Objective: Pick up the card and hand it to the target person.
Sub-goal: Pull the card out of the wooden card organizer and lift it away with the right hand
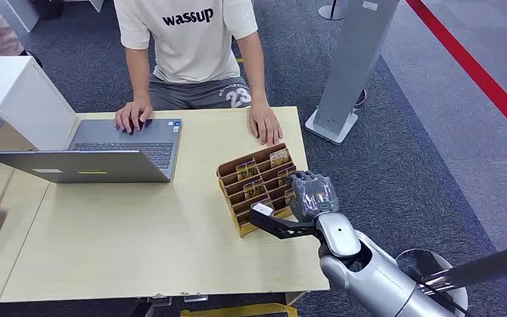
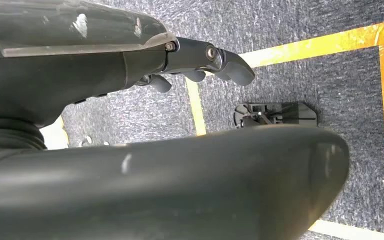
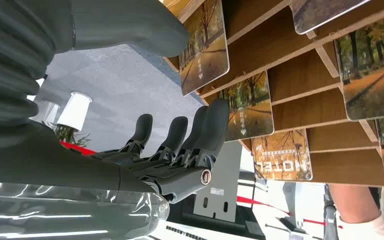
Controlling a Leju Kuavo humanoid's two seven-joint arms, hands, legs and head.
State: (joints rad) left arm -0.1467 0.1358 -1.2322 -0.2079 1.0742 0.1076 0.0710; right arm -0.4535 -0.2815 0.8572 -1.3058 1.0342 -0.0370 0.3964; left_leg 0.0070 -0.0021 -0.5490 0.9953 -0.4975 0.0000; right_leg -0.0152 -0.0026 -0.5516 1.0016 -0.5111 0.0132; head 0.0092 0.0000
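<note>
Laptop (image 1: 105, 148) at ten o'clock on counter (image 1: 138, 244), person (image 1: 191, 53) behind at twelve. Card rack (image 1: 254, 188) at three o'clock, cards (image 1: 278, 158) in slots. Right hand (image 1: 311, 196) at rack's right edge.

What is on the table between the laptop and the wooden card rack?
Nothing. In the head view, the tabletop between the laptop and the card rack is bare wood.
</note>
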